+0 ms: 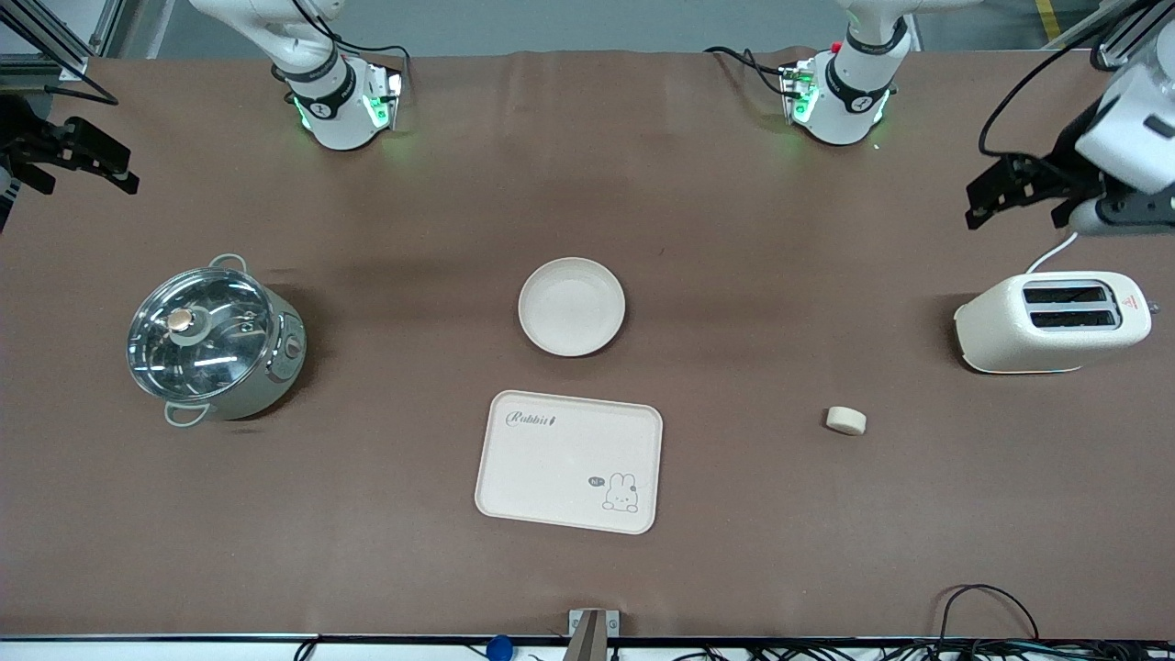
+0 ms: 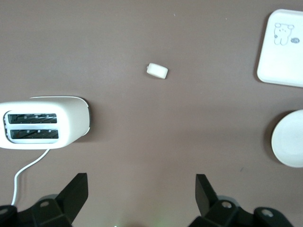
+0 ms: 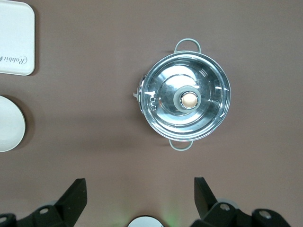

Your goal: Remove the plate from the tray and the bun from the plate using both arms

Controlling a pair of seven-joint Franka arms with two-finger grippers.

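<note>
Already the plate (image 1: 571, 306) sits bare on the bench (image 1: 734, 514), off the tray (image 1: 569, 461), which lies just nearer the front camera toward the front edge; the bun (image 1: 845, 420) rests alone on the bench toward the left arm's end, near the toaster (image 1: 1051, 322) and well apart from the plate. Both arms are raised at the bench's ends: the left gripper (image 1: 1019, 193) hangs over the bench by the toaster, the right gripper (image 1: 69, 156) by the pot (image 1: 216, 340), each with its fingers spread wide and holding nothing. Little seems left to go wrong, though a left arm lowering carelessly could, I judge, strike the toaster or snag its cord (image 2: 28, 172), and the round bun might roll if nudged. Only the front view shows both arms' bases and the whole layout at once; the left wrist view shows the toaster's slots and cord close up, while the right wrist view looks straight down on the pot's glass lid (image 3: 187, 100) and knob, with only slivers of tray and plate.
</note>
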